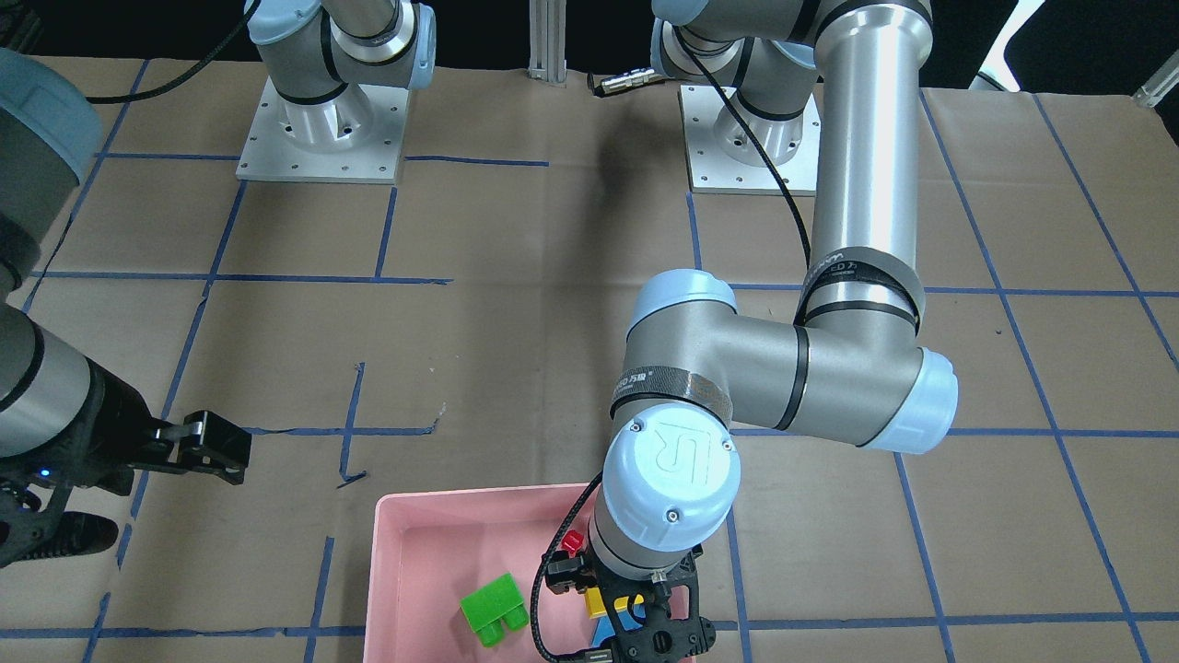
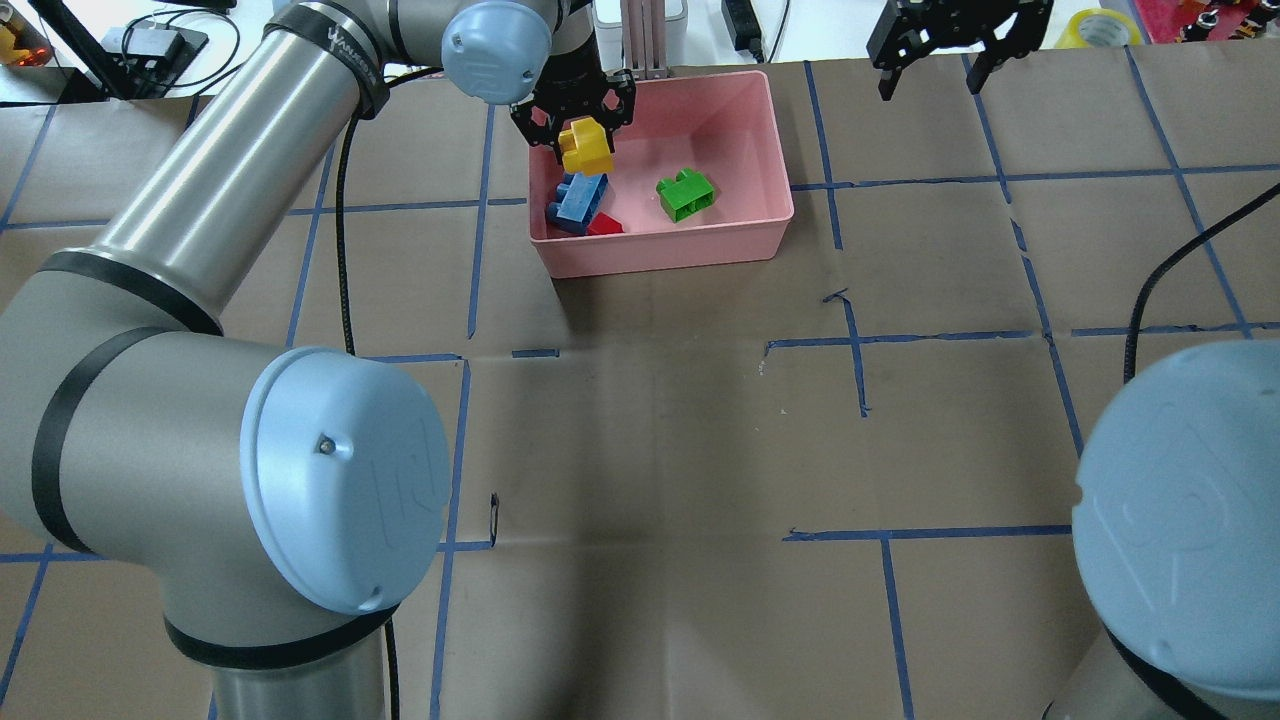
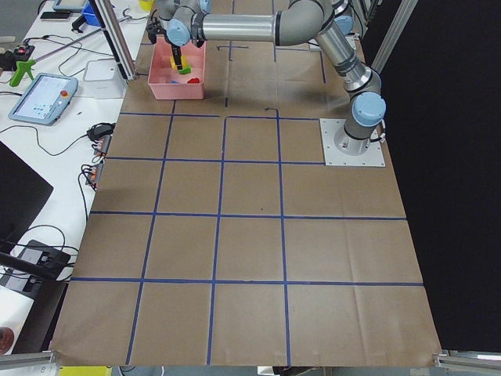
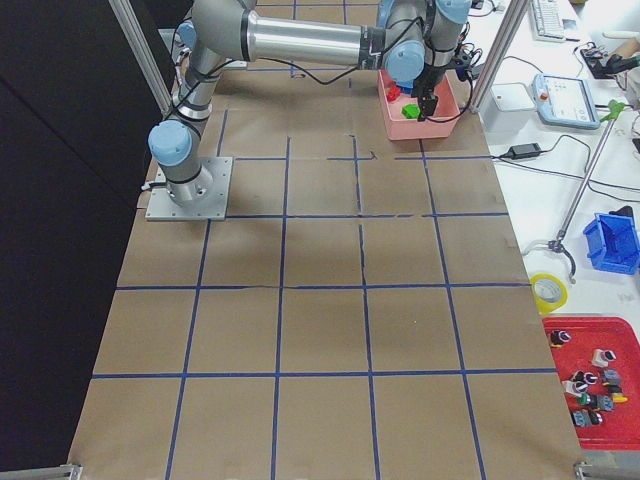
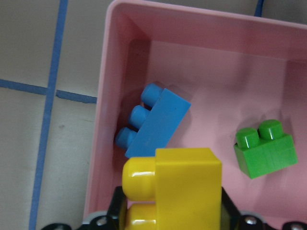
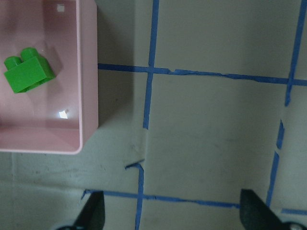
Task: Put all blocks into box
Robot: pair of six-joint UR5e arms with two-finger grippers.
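The pink box [image 2: 680, 255] stands at the far side of the table. My left gripper [image 2: 583, 125] hangs over the box's left end, shut on the yellow block [image 2: 586, 147], which is held above the floor of the box. The light blue block [image 2: 578, 203] leans against the box's left wall below it. The red block [image 2: 604, 226] lies beside the blue one, and the green block [image 2: 686, 194] lies mid-box. The left wrist view shows the yellow block [image 5: 177, 191], the blue block [image 5: 156, 124] and the green block [image 5: 265, 148]. My right gripper [image 2: 930, 85] is open and empty, to the right of the box.
Brown paper with blue tape grid lines covers the table [image 2: 660, 440]. The left arm's elbow [image 1: 783, 368] reaches over the middle of the table towards the box. The right wrist view shows the box's corner [image 6: 88, 96] and the green block [image 6: 26, 69].
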